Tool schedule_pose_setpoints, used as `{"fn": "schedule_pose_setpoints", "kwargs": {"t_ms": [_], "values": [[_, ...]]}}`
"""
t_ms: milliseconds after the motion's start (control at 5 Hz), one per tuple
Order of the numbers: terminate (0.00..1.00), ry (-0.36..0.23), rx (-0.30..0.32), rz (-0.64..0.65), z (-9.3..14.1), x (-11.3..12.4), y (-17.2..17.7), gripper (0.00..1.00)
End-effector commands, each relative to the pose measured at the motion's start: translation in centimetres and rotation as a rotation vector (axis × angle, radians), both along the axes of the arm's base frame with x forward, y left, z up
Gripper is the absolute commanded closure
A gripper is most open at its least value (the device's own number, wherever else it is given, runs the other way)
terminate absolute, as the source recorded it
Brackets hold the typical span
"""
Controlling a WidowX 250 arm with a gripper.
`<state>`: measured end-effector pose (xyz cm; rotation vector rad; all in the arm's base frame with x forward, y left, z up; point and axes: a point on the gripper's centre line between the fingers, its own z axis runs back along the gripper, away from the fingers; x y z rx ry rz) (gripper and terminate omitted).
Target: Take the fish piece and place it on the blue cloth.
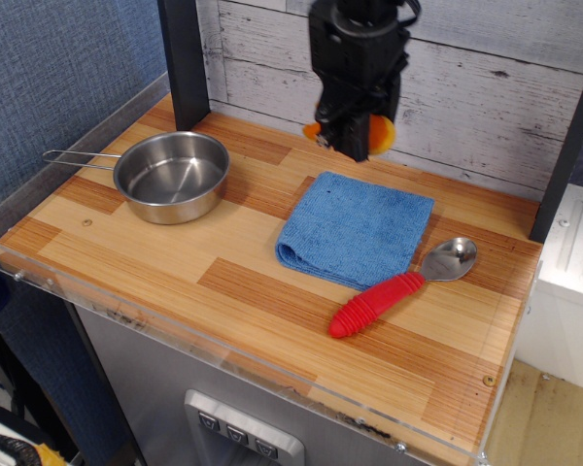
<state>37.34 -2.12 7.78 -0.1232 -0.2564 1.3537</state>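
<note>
Gripper: the black gripper (355, 136) hangs in the air above the far edge of the table (223, 291), in front of the plank wall (486, 87).
Jaws: closed tight on the fish piece, pinching it from both sides.
Fish piece: the fish piece (377, 135) sits between the jaws, its yellow-orange body bulging out on one side and a bit of darker orange showing on the other; it is clear of the table.
Blue cloth: the blue cloth (355, 230) lies flat on the wood just below and in front of the jaws, apart from them.
Pan: the steel pan (171, 176) stands well off to the left of the jaws.
Spoon: the red-handled spoon (400, 286) lies in front of the cloth, nearer the camera and to the right of the jaws, touching the cloth's edge.
</note>
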Motion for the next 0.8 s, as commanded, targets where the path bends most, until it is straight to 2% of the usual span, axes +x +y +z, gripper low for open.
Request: {"fn": "schedule_pose_setpoints", "kwargs": {"t_ms": [0,200,600], "values": [[0.0,0.018,0.011,-0.045,-1.4,-0.9,-0.5,1.0],[0.0,0.048,0.021,-0.05,-2.6,-1.7,-0.1,1.0],[0.0,0.07,0.026,-0.05,-3.6,-1.9,0.1,1.0]]}}
